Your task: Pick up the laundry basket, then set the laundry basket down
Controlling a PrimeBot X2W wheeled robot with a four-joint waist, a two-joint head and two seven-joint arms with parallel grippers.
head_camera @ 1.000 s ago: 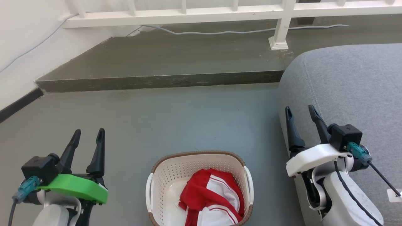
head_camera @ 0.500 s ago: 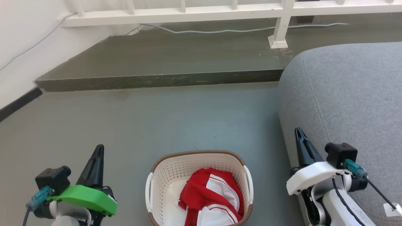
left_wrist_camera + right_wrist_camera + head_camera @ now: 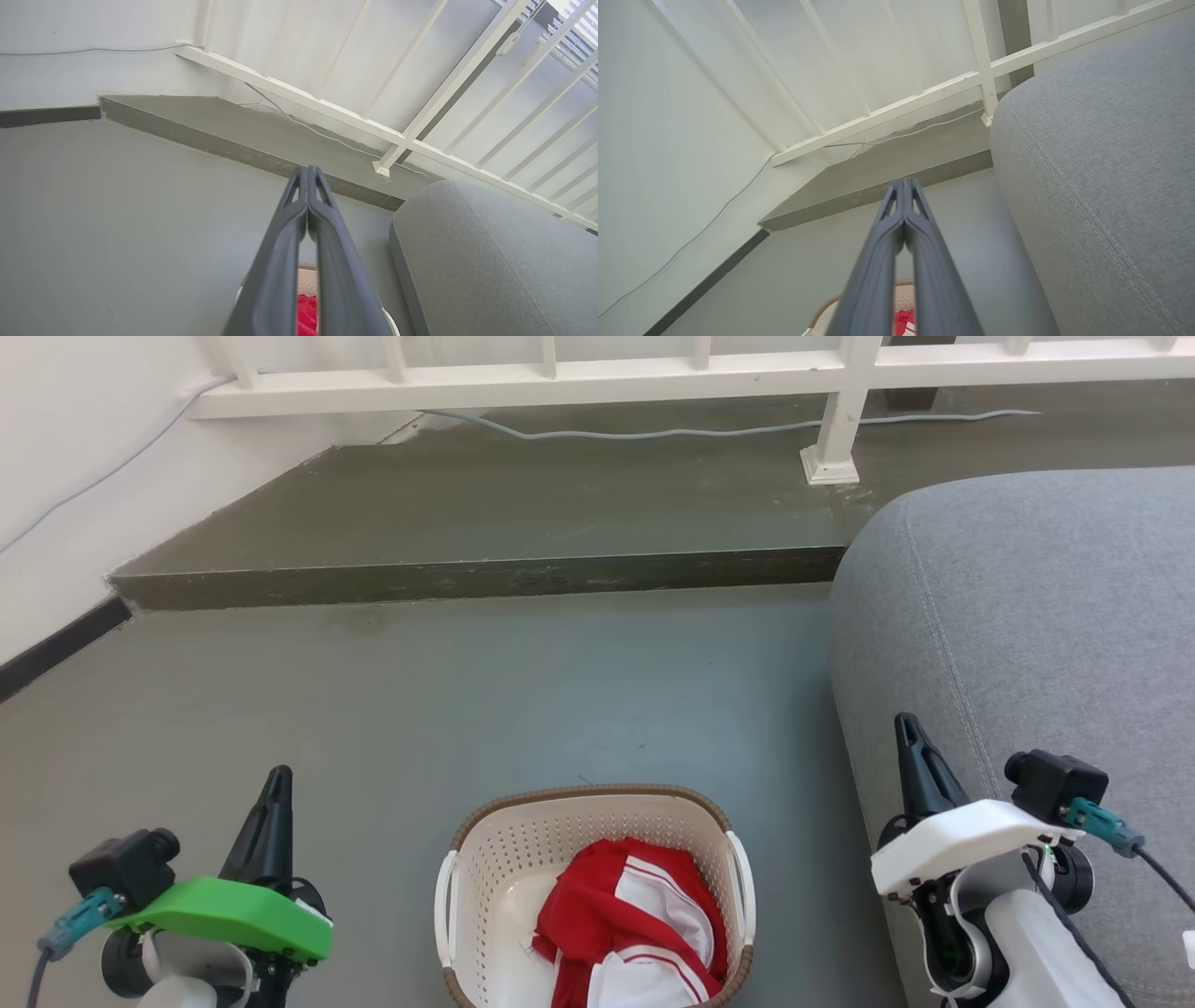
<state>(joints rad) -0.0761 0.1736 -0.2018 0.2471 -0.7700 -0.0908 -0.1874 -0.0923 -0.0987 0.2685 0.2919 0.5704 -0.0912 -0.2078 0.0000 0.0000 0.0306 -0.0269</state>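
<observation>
Cream plastic, brown rim: the laundry basket [image 3: 509, 845] sits on the grey floor [image 3: 523, 681] at near centre, with red-and-white clothing [image 3: 635, 924] heaped inside. To its left the left tool [image 3: 277, 782] hovers, fingers pressed together on nothing. The right tool [image 3: 907, 733] is likewise pressed together, beside the grey sofa [image 3: 1046, 616] and apart from the basket.

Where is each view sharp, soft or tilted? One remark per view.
Head view: even, soft light, the laundry basket sharp but cropped by the bottom edge. Left wrist view: the shut left gripper goes soft toward the lens, and the railing runs tilted. Right wrist view: the shut right gripper is soft up close, the stitching on the grey sofa crisp.
</observation>
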